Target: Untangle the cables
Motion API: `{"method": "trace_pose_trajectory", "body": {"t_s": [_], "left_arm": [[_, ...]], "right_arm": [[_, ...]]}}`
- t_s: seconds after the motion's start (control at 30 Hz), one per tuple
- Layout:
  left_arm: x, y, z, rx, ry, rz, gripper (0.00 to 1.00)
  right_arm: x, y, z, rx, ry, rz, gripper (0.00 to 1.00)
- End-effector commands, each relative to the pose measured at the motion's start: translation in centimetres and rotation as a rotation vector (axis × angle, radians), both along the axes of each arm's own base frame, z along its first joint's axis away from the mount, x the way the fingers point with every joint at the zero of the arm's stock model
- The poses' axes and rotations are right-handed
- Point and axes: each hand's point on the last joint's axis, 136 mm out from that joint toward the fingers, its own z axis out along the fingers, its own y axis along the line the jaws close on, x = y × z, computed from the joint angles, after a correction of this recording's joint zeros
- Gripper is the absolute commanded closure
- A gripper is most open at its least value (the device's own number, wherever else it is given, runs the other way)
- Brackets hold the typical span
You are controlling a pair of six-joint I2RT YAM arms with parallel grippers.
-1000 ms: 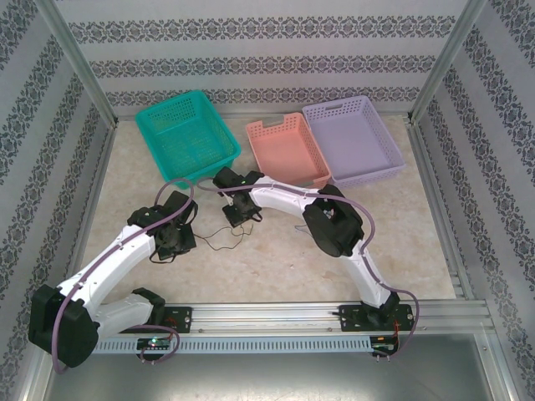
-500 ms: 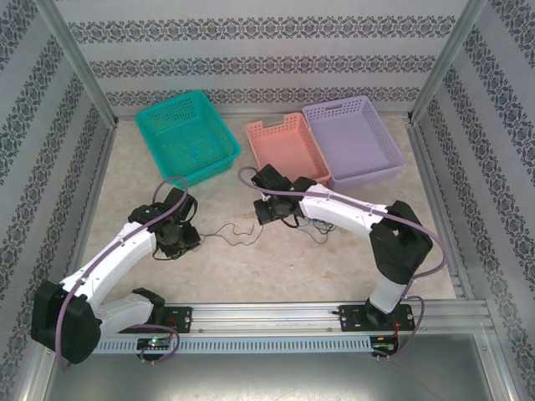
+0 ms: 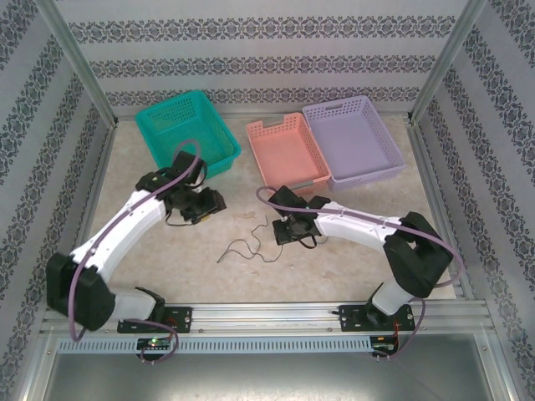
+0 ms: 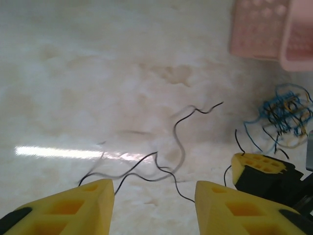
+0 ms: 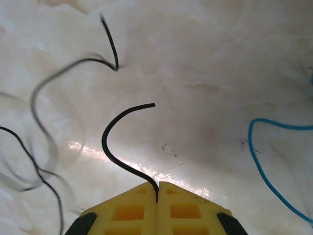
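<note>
Cables (image 3: 242, 244): thin black strands lie in loose squiggles on the middle of the table (image 3: 334, 276), between the two arms, touching no wall and no basket.
Left fingers (image 4: 154, 188): spread apart with nothing held; black strands show through the gap, lying flat on the table below.
Right fingers (image 5: 157, 188): pressed tight together, pinching a black cable (image 5: 103, 139) whose free end curls up and over like a hook.
Blue cables (image 4: 286, 110): a small messy bunch just beside the right fingers; one blue strand also loops over the table at the right of the right wrist view.
Teal basket (image 3: 185, 134): at the far left of the table, turned a bit; the left fingers are near its front edge.
Pink basket (image 3: 284, 150): at the far middle, its front corner near the blue bunch.
Purple basket (image 3: 353, 138): touching the pink basket's right side, close to the far edge.
Open room: bare table runs from the black squiggles to the metal rail (image 3: 267, 313) at the near edge, and there is more bare table on the right, between the right arm and the side wall.
Tight spots: the strip between the baskets and both sets of fingers is narrow.
</note>
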Motion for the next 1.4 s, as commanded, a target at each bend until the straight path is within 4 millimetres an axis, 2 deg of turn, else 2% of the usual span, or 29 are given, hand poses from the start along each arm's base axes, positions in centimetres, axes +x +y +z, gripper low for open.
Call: {"method": "trace_pose_trajectory", "body": {"t_s": [0.0, 0.13, 0.23, 0.4, 0.57, 0.73, 0.9, 0.97, 1.03, 1.13, 1.23, 1.37], "left_arm": [[2.0, -4.5, -0.5, -0.043, -0.051, -0.249, 0.53], [2.9, -8.1, -3.2, -0.024, -0.015, -0.369, 0.53], [3.0, -10.2, -4.3, -0.040, -0.006, -0.392, 0.53], [3.2, -12.1, -5.7, -0.002, -0.018, -0.409, 0.50], [3.5, -12.9, -8.4, 0.068, -0.050, -0.458, 0.51], [4.6, -12.5, -11.0, 0.122, -0.063, -0.428, 0.56], [5.9, -12.9, -12.3, 0.147, -0.071, -0.412, 0.60], [6.2, -13.2, -12.7, 0.141, -0.073, -0.408, 0.66], [6.4, -13.5, -13.2, 0.131, -0.069, -0.405, 0.79], [6.5, -12.8, -12.3, 0.157, -0.091, -0.379, 1.00], [6.8, -10.4, -8.6, 0.216, -0.162, -0.305, 1.00], [6.5, -4.5, -2.8, 0.317, -0.196, -0.162, 1.00]], "right_arm": [[-0.2, -1.4, -0.1, -0.002, 0.001, -0.053, 1.00], [-0.6, -1.9, -0.6, 0.011, 0.015, -0.075, 1.00], [-0.8, -2.3, -1.0, 0.015, 0.022, -0.095, 1.00], [-0.7, -2.9, -1.4, 0.027, 0.030, -0.129, 1.00], [-0.8, -3.1, -1.4, 0.037, 0.032, -0.146, 1.00], [-1.0, -3.5, -1.5, 0.044, 0.034, -0.167, 1.00], [-1.3, -3.9, -1.6, 0.048, 0.039, -0.180, 1.00], [-1.4, -3.9, -1.6, 0.049, 0.040, -0.181, 1.00], [-1.4, -4.1, -1.6, 0.046, 0.039, -0.185, 1.00], [-1.5, -4.3, -1.3, 0.042, 0.033, -0.188, 1.00], [-1.5, -4.9, -0.5, 0.039, 0.015, -0.202, 1.00], [-1.2, -7.2, 2.5, 0.039, -0.067, -0.277, 1.00]]}}
